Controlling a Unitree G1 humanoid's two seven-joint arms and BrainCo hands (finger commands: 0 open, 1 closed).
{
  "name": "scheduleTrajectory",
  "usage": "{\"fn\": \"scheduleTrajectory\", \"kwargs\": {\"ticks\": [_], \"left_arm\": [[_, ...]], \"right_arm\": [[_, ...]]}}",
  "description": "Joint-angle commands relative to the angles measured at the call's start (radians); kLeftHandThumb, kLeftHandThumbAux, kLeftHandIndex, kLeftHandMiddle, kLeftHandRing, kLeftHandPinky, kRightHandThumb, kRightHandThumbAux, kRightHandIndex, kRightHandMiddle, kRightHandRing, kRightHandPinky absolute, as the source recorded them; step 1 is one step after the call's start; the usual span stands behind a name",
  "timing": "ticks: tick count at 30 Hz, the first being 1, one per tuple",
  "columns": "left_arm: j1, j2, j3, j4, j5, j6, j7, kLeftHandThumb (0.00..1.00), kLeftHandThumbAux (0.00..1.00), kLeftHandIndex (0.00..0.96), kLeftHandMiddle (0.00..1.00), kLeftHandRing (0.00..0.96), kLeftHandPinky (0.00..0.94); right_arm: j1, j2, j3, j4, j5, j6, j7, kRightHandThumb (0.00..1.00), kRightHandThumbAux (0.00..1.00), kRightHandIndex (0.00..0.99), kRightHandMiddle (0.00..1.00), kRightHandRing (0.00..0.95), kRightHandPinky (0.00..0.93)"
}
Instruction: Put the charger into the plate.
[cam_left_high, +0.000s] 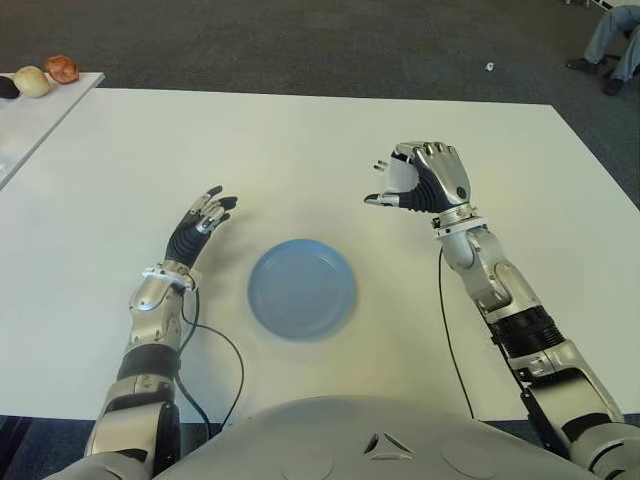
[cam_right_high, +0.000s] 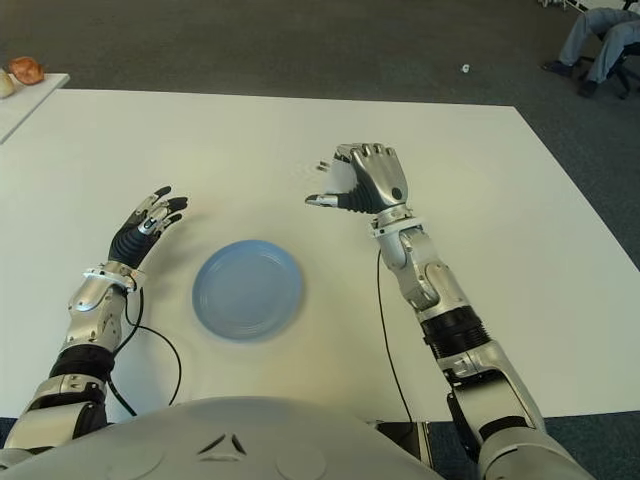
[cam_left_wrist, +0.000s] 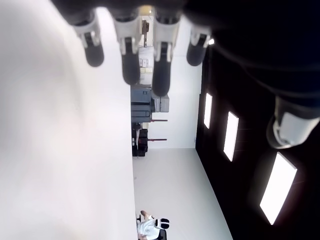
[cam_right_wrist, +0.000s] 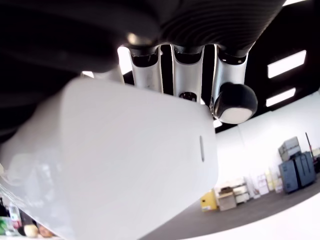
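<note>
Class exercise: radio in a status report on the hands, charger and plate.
Right hand shut on white charger, raised beyond the blue plate. Left hand open, left of plate. Plate bare, path clear.

**Looks like an office-style lab space**

Big white surface (cam_left_high: 300, 140) sitting on dark grey carpet (cam_left_high: 300, 40), long ceiling light panels (cam_left_wrist: 231, 135), stacked boxes and crates (cam_right_wrist: 295, 167) against a white wall, and a seated person's legs (cam_left_high: 612, 40) off in the corner.

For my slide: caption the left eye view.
Right robot hand holds charger above table, beyond the plate; left robot hand open.
</note>
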Motion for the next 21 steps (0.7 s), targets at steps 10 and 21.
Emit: {"fn": "scheduleTrajectory", "kwargs": {"ticks": [10, 21], "left_arm": [[-0.034, -0.015, -0.008, 0.075, 0.007, -0.039, -0.003, 0.000, 0.413, 0.092, 0.213, 0.151, 0.014], [-0.032, -0.035, -0.015, 0.069, 0.024, -0.051, 0.028, 0.000, 0.411, 0.095, 0.220, 0.158, 0.039]], "right_arm": [[-0.018, 0.133, 0.017, -0.111, -0.068, 0.093, 0.101, 1.000, 0.658, 0.869, 0.903, 0.883, 0.851], [0.013, 0.234, 0.098, -0.106, -0.147, 0.134, 0.127, 1.000, 0.645, 0.867, 0.903, 0.889, 0.868]]}}
